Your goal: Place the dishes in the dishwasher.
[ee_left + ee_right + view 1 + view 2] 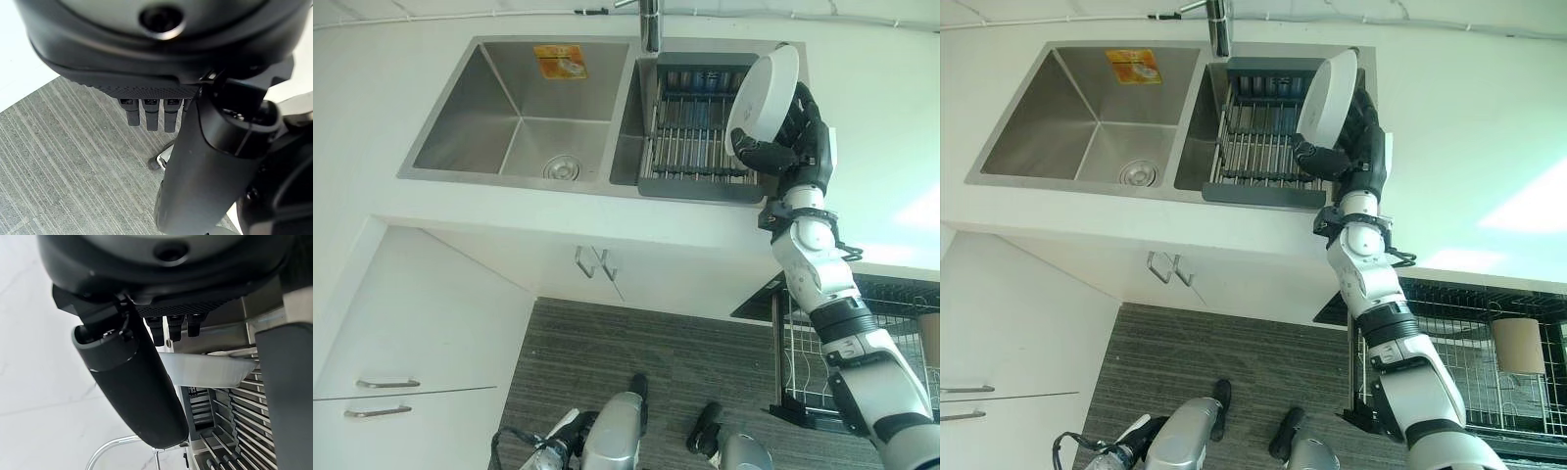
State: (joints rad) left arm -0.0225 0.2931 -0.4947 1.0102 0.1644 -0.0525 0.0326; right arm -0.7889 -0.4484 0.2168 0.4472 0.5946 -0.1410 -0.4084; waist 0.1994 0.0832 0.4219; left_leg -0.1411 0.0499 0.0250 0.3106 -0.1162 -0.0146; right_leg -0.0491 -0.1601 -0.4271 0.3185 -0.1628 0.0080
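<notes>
My right hand (800,147) is open around a white plate (764,86), thumb across its face and fingers behind it. The plate stands tilted on edge above the right end of a dark wire drying rack (690,132) in the sink's right basin. In the right wrist view the plate's rim (205,370) runs between my thumb (132,382) and the fingers, with the rack's bars beyond. The dishwasher's pulled-out wire rack (1459,338) lies below the counter at the lower right. My left hand (555,452) hangs low over the floor, fingers (151,115) relaxed and holding nothing.
The sink's left basin (514,113) holds only a drain, and a faucet (649,24) stands behind the divider. White counter surrounds the sink. A brown cup-like thing (1516,345) sits in the dishwasher rack. Drawers with handles (386,384) are at the lower left.
</notes>
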